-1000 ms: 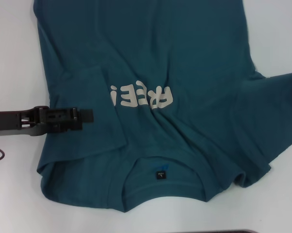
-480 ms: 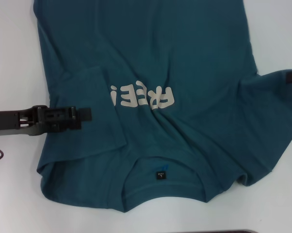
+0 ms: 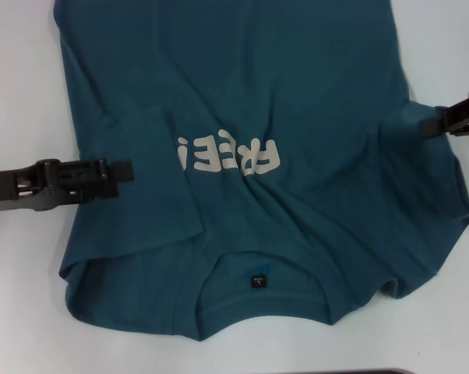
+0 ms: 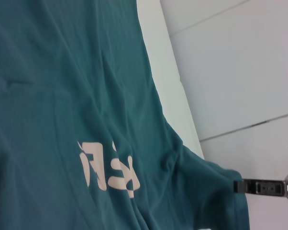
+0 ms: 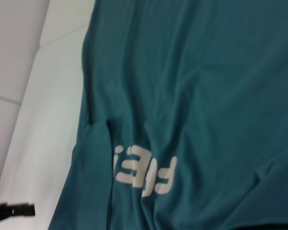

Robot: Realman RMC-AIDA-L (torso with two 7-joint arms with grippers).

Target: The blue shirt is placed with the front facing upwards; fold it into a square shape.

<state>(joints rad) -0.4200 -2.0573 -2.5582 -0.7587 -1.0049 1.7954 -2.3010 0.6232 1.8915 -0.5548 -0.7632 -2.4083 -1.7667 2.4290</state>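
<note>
The blue shirt (image 3: 250, 140) lay front-up on the white table (image 3: 20, 78), its collar nearest the robot and its left sleeve already folded over the body. The left end effector (image 3: 121, 170) reached over that folded edge. The right end effector (image 3: 437, 122) pinched the right sleeve, closed on the cloth; whether the left one was open could not be told.
</note>
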